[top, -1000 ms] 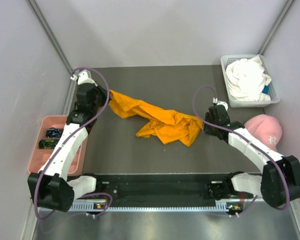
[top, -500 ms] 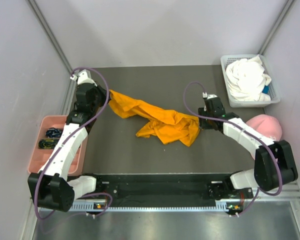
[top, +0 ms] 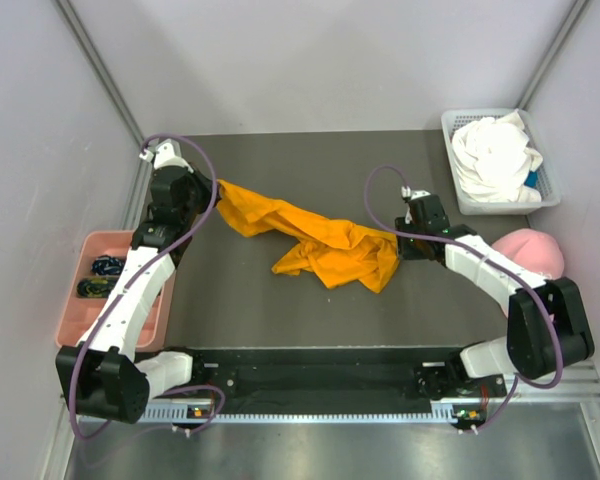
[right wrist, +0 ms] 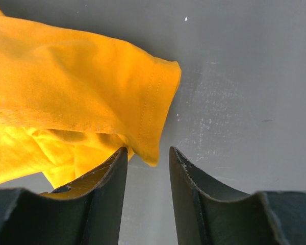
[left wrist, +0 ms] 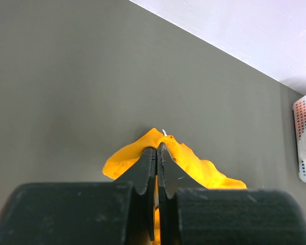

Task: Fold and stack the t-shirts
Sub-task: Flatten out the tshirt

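Across the dark desk [top: 280, 160], pinching crumpled bright orange cotton t-shirt [top: 320, 245] with left tool [left wrist: 156, 148], holding spread right tool [right wrist: 148, 151] at its right hem.

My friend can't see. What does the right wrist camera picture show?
The right gripper, its fingers apart, points at a hemmed corner of the orange t-shirt, which lies rumpled on the dark table.
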Controlling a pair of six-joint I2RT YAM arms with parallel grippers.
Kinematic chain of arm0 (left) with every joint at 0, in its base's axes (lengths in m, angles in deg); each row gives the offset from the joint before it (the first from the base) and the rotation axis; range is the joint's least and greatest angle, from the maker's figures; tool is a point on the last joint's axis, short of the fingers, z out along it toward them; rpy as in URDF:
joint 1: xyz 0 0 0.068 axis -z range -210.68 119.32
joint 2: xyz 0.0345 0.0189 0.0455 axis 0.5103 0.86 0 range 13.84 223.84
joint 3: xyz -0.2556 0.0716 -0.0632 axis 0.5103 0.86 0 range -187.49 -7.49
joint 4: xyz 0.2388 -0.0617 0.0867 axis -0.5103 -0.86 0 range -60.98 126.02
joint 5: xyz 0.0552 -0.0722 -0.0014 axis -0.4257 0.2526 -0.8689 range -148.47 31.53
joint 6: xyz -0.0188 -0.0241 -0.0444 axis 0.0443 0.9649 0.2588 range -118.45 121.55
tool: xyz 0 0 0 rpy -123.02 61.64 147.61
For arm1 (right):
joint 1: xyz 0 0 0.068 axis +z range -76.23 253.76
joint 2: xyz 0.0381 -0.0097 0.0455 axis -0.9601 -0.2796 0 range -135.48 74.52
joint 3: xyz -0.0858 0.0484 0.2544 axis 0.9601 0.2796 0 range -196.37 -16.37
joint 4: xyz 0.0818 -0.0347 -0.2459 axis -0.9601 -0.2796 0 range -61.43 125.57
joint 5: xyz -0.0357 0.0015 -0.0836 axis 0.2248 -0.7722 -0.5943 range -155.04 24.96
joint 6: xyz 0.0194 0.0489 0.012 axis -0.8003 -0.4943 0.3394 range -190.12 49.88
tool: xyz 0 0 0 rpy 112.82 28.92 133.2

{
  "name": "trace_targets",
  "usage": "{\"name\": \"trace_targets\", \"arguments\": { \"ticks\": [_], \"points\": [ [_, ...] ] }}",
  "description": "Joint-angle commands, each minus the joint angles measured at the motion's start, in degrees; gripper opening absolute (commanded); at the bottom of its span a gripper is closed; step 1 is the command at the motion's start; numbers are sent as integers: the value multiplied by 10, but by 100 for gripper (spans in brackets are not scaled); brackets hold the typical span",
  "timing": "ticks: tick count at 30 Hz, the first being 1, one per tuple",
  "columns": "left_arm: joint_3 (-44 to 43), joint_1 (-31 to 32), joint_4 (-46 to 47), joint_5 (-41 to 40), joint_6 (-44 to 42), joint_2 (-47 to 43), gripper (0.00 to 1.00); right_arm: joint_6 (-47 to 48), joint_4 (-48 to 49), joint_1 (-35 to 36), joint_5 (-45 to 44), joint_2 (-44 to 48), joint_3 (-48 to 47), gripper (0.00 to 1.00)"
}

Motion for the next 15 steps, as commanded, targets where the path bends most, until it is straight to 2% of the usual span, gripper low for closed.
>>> {"name": "trace_targets", "arguments": {
  "ticks": [1, 8, 15],
  "points": [
    [-6, -7, 19, 2, -3, -15, 0, 7, 13, 0, 22, -5, -25, 37],
    [-3, -12, 20, 5, 0, -16, 0, 7, 14, -1, 30, -17, -28, 36],
    [1, -15, 19, 7, 2, -19, 0, 8, 19, -1, 35, -26, -30, 30]
  ]
}}
